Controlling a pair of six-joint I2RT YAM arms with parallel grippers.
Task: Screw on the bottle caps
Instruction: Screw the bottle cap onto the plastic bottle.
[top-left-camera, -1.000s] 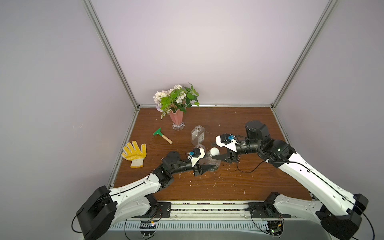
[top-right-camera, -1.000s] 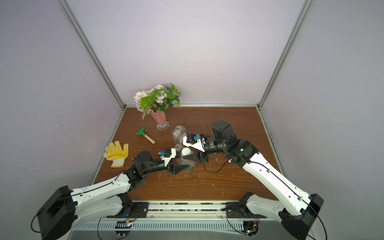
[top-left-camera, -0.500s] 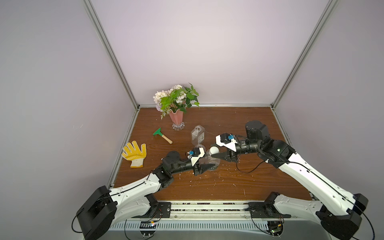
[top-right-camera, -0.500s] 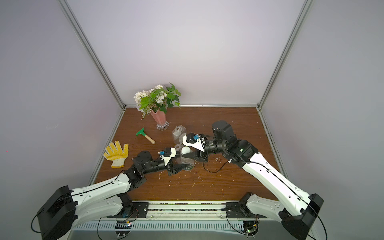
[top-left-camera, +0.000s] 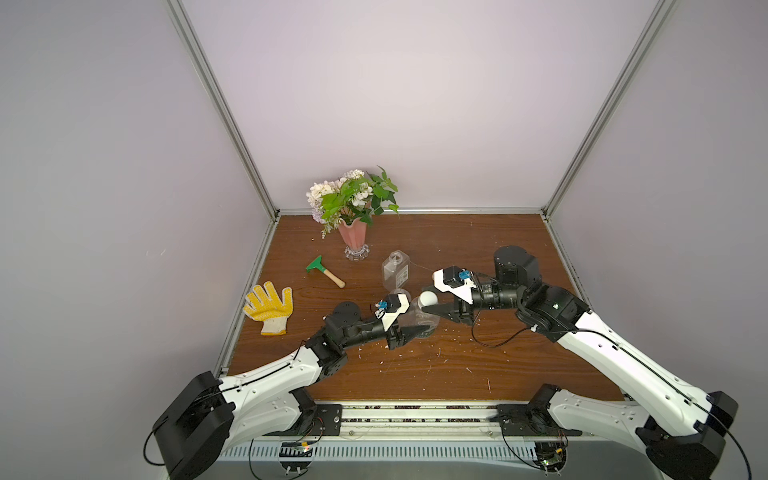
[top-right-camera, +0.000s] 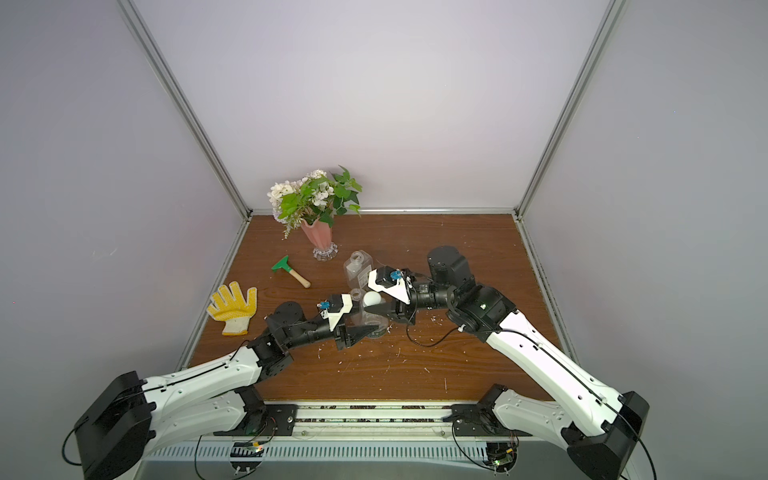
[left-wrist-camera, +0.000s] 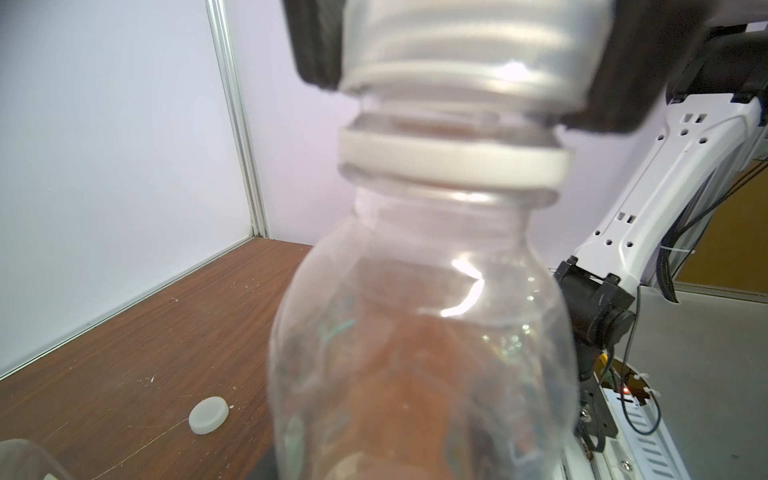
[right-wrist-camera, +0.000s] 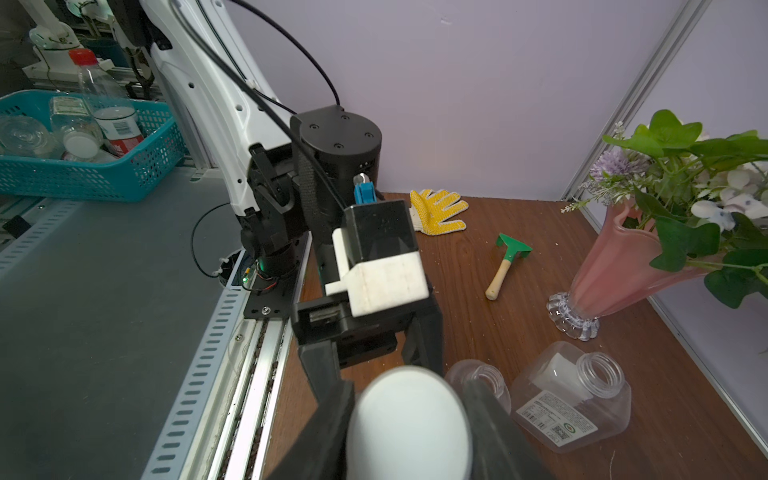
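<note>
Near the middle of the counter (top-left-camera: 457, 374), the 2 arms meet well above it. The left arm stretches forward from the front rail, forearm almost level. The left pincer (top-left-camera: 419, 329) is closed about the lower body of the upright rounded bottle (top-left-camera: 417, 318). The right arm reaches in from the side, wrist level. The right pincer (top-left-camera: 430, 300) clamps a white cap (top-left-camera: 428, 298) by its sides, set over the bottle's threaded neck (slightly crooked in the left wrist view, just above a white collar ring (left-wrist-camera: 453, 160)). 1 spare cap (left-wrist-camera: 209, 420) lies flat on the counter, and the square bottle (top-left-camera: 395, 270) sits uncapped just behind.
</note>
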